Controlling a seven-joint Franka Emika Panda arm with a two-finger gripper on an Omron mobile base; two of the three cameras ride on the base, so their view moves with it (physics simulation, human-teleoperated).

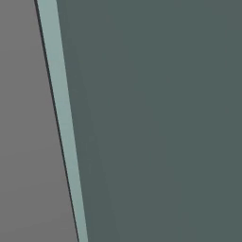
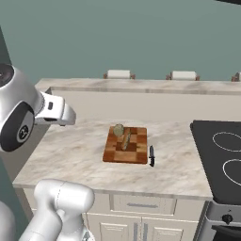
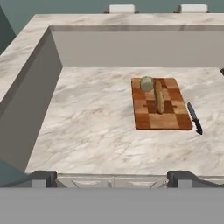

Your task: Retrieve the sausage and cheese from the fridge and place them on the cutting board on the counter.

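Note:
The left base view shows only bare wall surfaces, grey and dark green with a pale green strip between. The sausage and the cheese are in view. On the counter [image 2: 70,155] lies the reddish-brown cutting board [image 2: 136,154], which also appears in the hand view as the cutting board [image 3: 168,120]. It carries the cheese, a pale round lump [image 3: 146,83], and the sausage, a tan loaf-like stick [image 3: 159,97]. My gripper [image 3: 111,177] hangs open over the counter's front edge, well short of the board, with nothing between its fingers.
A black knife [image 2: 151,155] lies on the counter just right of the board. A black stove top [image 2: 221,155] adjoins the counter on the right. Behind runs a raised stone ledge [image 2: 141,85], with white stool backs [image 2: 118,74] beyond. White cabinet fronts [image 2: 136,207] sit below.

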